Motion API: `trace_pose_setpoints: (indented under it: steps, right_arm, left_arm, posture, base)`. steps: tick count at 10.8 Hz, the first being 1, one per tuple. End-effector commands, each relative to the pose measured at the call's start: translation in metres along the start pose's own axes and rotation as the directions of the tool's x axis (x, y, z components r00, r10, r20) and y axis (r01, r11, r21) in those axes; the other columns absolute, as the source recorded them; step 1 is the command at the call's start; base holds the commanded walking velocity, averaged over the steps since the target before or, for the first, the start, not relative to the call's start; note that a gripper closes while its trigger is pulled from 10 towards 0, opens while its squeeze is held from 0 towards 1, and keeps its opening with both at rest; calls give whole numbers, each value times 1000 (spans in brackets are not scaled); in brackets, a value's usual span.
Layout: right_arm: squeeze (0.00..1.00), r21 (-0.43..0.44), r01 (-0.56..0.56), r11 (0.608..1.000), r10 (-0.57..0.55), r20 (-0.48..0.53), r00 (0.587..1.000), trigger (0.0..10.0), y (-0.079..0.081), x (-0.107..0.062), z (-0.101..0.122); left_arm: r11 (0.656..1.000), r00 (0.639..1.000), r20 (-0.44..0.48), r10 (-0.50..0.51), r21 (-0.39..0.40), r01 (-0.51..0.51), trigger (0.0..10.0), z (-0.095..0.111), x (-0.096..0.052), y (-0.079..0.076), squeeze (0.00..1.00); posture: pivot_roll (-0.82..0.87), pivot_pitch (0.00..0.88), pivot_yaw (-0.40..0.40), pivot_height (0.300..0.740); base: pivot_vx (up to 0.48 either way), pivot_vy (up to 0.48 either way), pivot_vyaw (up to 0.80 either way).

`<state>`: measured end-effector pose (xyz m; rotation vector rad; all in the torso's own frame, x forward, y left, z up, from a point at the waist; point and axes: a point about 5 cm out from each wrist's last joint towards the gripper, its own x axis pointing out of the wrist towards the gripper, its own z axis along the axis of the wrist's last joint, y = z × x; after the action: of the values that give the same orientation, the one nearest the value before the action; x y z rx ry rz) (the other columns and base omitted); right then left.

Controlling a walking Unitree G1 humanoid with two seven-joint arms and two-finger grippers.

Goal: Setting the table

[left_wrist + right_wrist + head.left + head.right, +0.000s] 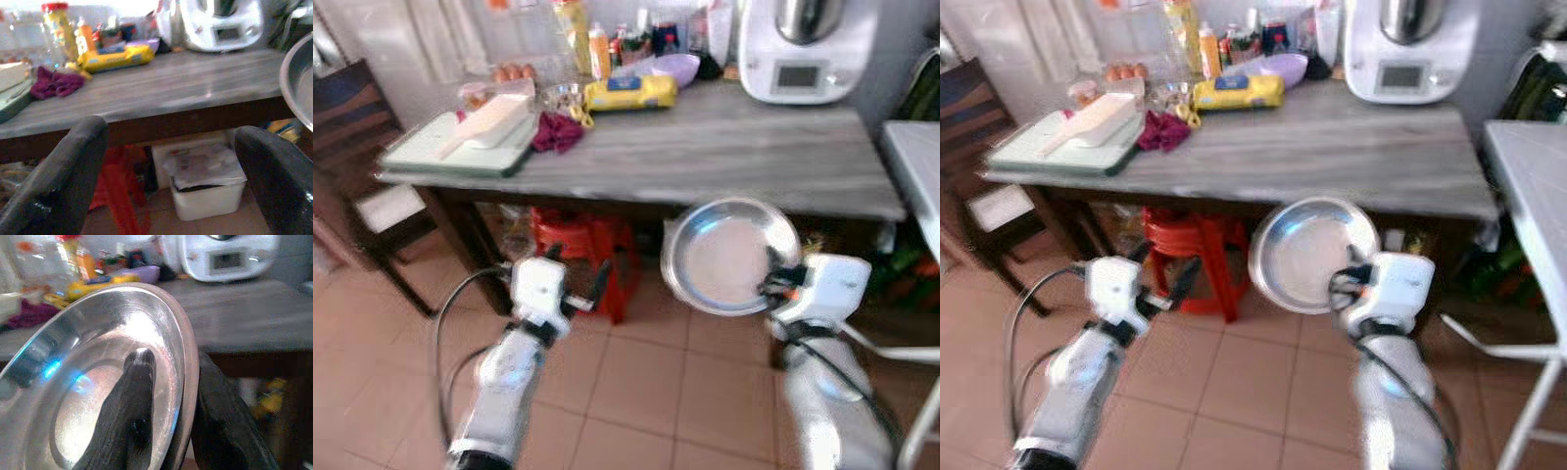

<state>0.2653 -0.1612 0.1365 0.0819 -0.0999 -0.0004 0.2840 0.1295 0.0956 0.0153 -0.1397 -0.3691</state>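
Note:
A round steel plate (729, 257) hangs tilted in front of the grey wooden table (734, 157), just above the height of its front edge. My right gripper (775, 276) is shut on the plate's rim; in the right wrist view one finger (129, 416) lies inside the plate (88, 382) and the other behind it. My left gripper (578, 284) is open and holds nothing, raised before the table's left half; its two fingers (58, 181) stand wide apart in the left wrist view.
On the table: a white tray (460, 147) with a scoop, a maroon cloth (556, 130), a yellow packet (628, 93), bottles, a purple bowl (674, 67), a white appliance (808, 47). A red stool (587, 250) and white box (208, 188) sit underneath. A dark chair (357, 166) stands left.

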Motion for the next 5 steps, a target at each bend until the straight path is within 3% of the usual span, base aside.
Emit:
trace_pose_setpoints:
  steps: [1,5]
  right_arm:
    - [0,-17,7,1000,-7,25,1000,10000,-4,0,6]
    - [0,-10,20,1000,-19,26,999,10000,-5,3,6]
  left_arm:
    - [1000,1000,15,-4,8,4,10000,5,4,-2,0]
    - [1000,1000,15,-6,7,5,10000,4,3,-3,0]
  posture:
    - [-68,53,95,740]
    - [-69,52,95,740]
  base:
    - [480,0,0]
    - [480,0,0]
